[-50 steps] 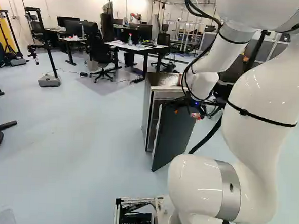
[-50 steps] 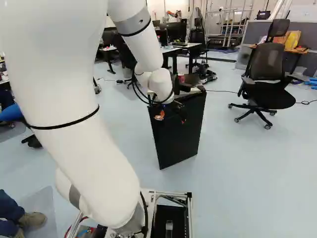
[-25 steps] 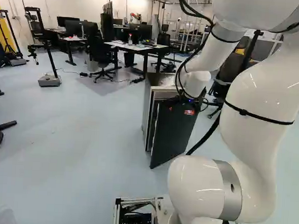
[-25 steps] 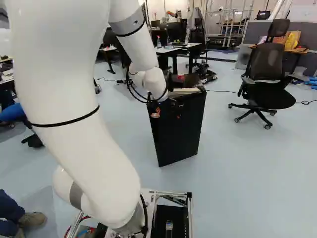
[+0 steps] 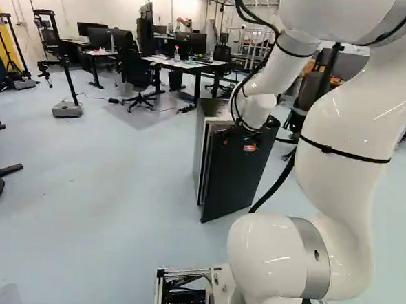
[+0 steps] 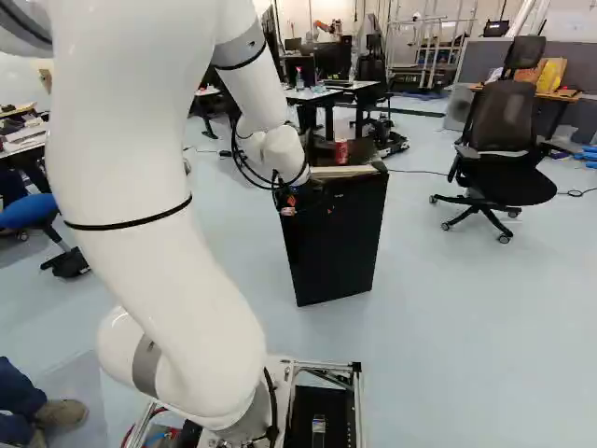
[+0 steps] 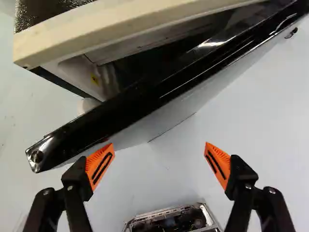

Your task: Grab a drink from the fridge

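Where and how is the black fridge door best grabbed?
I'd grip the fridge door at its free end, from above, one finger inside, one outside: the gap is widest there, and the slim top edge should fit the open pincer.

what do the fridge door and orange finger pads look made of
Flat black fridge door: probably coated metal or plastic, glossy, with sharp reflections along its edge. Orange wedge-shaped finger pads: likely rubber or flexible plastic, fairly matte, with fine ribs.

A small fridge (image 5: 200, 145) and a black office chair (image 6: 508, 168) on wheels stand on the pale blue floor (image 6: 457, 317).
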Controlling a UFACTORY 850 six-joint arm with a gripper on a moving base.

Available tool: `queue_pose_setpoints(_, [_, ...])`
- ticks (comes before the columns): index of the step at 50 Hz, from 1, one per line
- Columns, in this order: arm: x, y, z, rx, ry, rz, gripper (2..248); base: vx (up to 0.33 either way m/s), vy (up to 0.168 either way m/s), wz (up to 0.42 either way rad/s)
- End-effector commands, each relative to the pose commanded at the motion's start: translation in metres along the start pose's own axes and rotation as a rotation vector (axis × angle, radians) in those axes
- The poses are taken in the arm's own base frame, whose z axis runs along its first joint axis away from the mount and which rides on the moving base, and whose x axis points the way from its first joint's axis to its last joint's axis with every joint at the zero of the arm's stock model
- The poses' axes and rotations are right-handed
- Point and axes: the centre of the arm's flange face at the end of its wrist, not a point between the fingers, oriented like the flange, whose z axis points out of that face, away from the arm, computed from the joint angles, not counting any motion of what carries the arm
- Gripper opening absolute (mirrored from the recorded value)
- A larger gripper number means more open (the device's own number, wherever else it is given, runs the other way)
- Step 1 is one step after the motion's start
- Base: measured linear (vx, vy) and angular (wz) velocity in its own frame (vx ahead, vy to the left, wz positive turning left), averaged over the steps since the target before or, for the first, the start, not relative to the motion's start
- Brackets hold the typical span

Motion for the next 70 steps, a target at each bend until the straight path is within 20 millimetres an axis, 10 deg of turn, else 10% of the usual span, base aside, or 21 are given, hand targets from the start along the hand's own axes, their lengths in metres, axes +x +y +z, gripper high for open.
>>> queue_pose_setpoints(70, [0.041,-0.049,0.028,0.046,0.046,-0.073,247,0.0,0.0,0.0])
